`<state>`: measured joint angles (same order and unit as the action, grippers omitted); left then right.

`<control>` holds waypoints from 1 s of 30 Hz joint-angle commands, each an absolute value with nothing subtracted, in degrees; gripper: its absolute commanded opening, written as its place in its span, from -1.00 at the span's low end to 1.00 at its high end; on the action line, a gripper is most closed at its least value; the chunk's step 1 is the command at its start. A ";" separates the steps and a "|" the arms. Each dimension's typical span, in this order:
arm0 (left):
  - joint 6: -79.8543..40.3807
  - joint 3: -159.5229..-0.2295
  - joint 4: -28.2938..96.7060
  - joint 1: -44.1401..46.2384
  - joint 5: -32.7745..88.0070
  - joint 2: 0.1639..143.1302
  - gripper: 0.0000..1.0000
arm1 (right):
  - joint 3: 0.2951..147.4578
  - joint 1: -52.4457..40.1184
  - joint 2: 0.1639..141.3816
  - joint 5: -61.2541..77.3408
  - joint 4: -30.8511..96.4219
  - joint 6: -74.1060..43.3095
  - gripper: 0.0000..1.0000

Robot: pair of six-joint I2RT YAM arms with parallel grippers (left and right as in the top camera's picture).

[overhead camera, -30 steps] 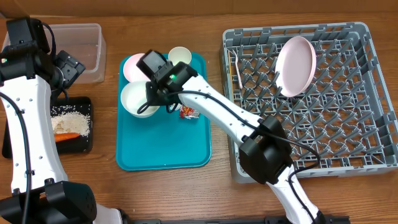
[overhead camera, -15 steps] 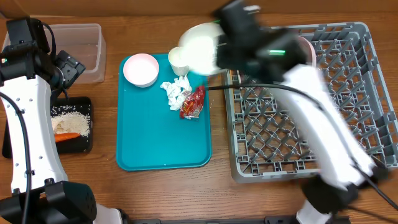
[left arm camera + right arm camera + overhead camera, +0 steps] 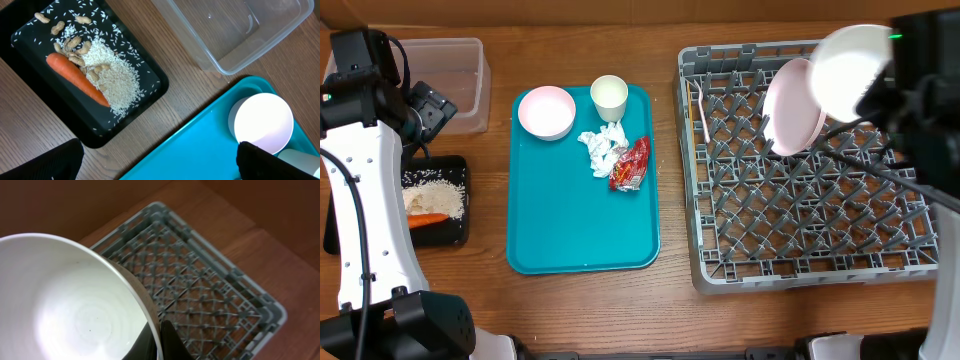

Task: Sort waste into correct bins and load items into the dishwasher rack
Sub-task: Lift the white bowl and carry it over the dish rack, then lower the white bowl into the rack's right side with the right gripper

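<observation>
My right gripper (image 3: 159, 341) is shut on the rim of a white bowl (image 3: 65, 305) and holds it high over the back right of the grey dishwasher rack (image 3: 800, 215); the bowl (image 3: 852, 68) also shows overhead. A pale pink plate (image 3: 790, 108) stands on edge in the rack. On the teal tray (image 3: 570, 230) are a pale pink bowl (image 3: 546, 110), a white cup (image 3: 608, 96), crumpled tissue (image 3: 600, 150) and a red wrapper (image 3: 630, 164). The black tray (image 3: 90, 75) holds a carrot (image 3: 76, 79), nuts and rice. My left gripper (image 3: 160, 165) is open and empty to the left of the teal tray.
The clear tub (image 3: 445, 82) stands at the back left; in the left wrist view (image 3: 235, 35) nothing shows inside it. A thin utensil (image 3: 700, 112) lies in the rack's left side. The black tray (image 3: 435, 200) sits at the left table edge.
My right arm has lifted the white bowl off the teal tray and swung it right, to over the rack. The tissue and wrapper it covered now show. The left arm is unmoved.
</observation>
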<state>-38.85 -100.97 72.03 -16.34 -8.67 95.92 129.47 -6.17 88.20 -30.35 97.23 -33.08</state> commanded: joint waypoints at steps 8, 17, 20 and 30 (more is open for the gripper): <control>-38.59 -100.82 71.94 -15.92 -9.39 96.09 1.00 | 122.19 5.32 89.60 -53.41 91.55 -45.04 -0.92; -38.59 -100.82 71.92 -16.16 -9.41 96.12 1.00 | 107.42 14.28 95.98 -59.07 77.58 -45.04 -0.92; -38.59 -100.82 71.96 -16.14 -9.41 96.12 1.00 | 102.00 16.14 98.61 -61.73 73.97 -45.04 -0.92; -38.59 -100.82 71.96 -16.10 -9.41 96.12 1.00 | 91.22 16.73 105.08 -75.42 65.91 -45.04 -0.92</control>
<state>-38.85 -100.97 72.05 -16.23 -8.67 95.92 92.40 16.78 104.75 -70.11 67.35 -44.34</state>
